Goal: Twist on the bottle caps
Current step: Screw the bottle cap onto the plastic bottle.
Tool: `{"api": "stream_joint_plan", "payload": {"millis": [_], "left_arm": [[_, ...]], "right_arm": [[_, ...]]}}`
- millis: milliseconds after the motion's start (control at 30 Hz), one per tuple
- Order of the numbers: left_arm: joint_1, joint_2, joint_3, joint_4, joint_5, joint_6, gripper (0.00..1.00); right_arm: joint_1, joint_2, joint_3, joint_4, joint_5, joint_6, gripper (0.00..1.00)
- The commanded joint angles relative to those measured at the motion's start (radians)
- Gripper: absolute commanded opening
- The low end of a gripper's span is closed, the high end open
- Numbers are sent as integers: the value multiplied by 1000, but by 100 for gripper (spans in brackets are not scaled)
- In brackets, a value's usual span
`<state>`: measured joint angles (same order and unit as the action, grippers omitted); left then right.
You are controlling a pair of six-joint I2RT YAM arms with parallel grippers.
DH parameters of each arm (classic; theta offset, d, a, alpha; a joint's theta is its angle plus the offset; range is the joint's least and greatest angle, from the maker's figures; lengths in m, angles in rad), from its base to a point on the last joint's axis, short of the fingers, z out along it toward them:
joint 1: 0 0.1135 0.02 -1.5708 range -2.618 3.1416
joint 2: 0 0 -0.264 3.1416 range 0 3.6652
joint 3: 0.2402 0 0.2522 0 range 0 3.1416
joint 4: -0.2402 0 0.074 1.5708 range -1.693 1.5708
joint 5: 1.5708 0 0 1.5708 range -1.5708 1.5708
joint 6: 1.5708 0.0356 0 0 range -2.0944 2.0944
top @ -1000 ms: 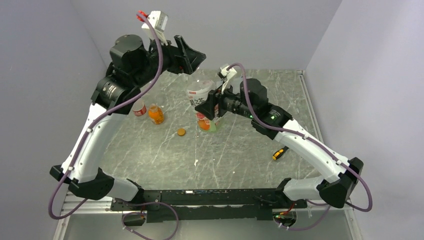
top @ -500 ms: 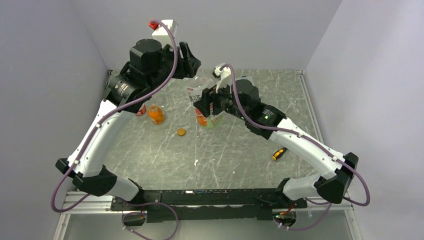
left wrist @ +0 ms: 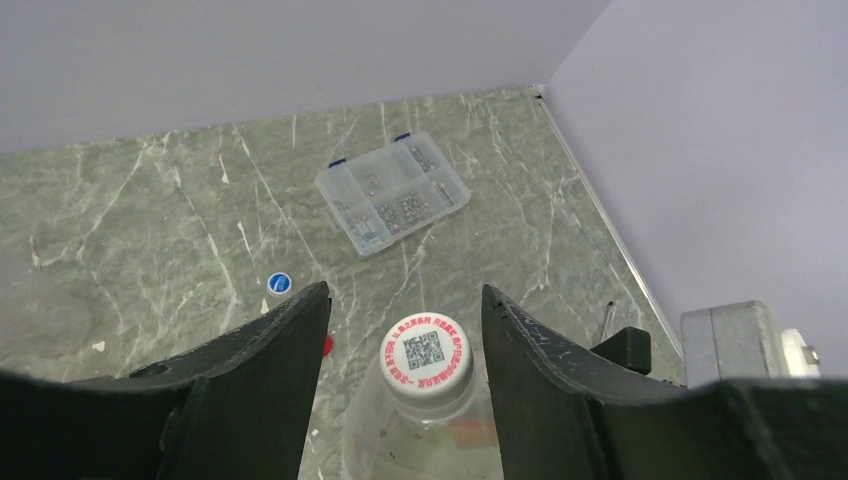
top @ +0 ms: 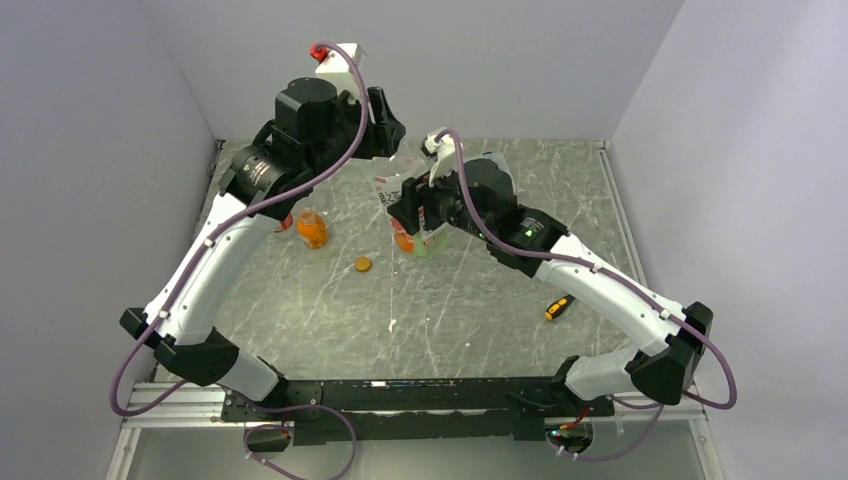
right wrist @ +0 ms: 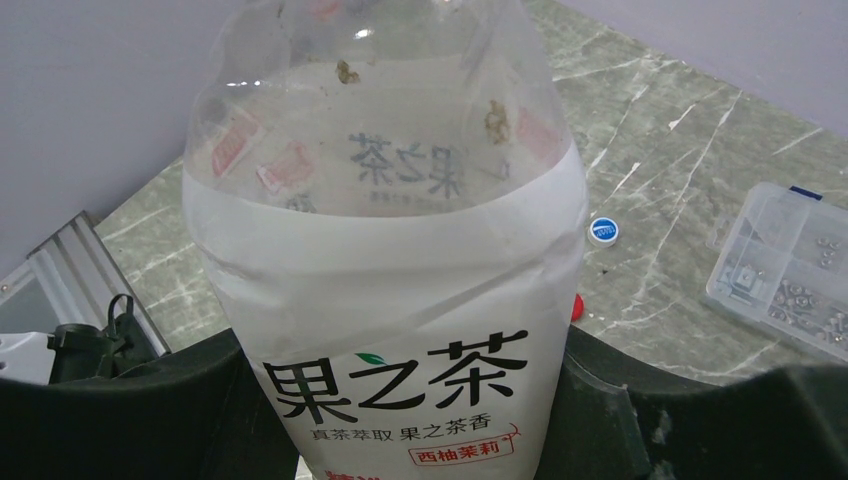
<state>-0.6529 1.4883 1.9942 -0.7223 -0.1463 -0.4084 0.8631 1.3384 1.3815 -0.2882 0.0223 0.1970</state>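
Screwdriver: lying on the table beside the right arm; well apart from the bottles
Orange cap: loose on the table; nearer than the two bottles, between them
Squat bottle: upright; orange liquid inside
Right gripper: clamped round the white-labelled bottle at its label
Left gripper: released; jaws straddle the white cap sitting on that bottle's neck; gap on both sides
Red cap: just behind the bottle
Blue cap: farther on
Box: clear, farthest back
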Motion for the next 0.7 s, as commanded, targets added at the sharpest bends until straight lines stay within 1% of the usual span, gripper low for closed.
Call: {"api": "stream_joint_plan", "payload": {"millis": [0, 67, 233, 400, 500, 633, 667], "left_arm": [[-5, 0, 19, 25, 4, -9, 61], [-4, 2, 18, 28, 10, -11, 57], [-4, 9, 18, 22, 37, -20, 40], [-4, -5, -2, 28, 64, -41, 32], [-2, -26, -16, 43, 98, -40, 21], [5, -90, -75, 110, 187, -24, 1], [7, -109, -93, 134, 216, -20, 0]], "right_arm": [[5, -6, 53, 40, 17, -19, 0], [5, -8, 51, 41, 19, -19, 0], [5, -12, 51, 42, 21, -19, 0], [2, -25, 53, 53, -15, -19, 0], [-24, -55, 32, 83, -143, -19, 0], [-105, -107, -10, 148, -418, 16, 0], [-126, -121, -24, 175, -490, 30, 0]]}}
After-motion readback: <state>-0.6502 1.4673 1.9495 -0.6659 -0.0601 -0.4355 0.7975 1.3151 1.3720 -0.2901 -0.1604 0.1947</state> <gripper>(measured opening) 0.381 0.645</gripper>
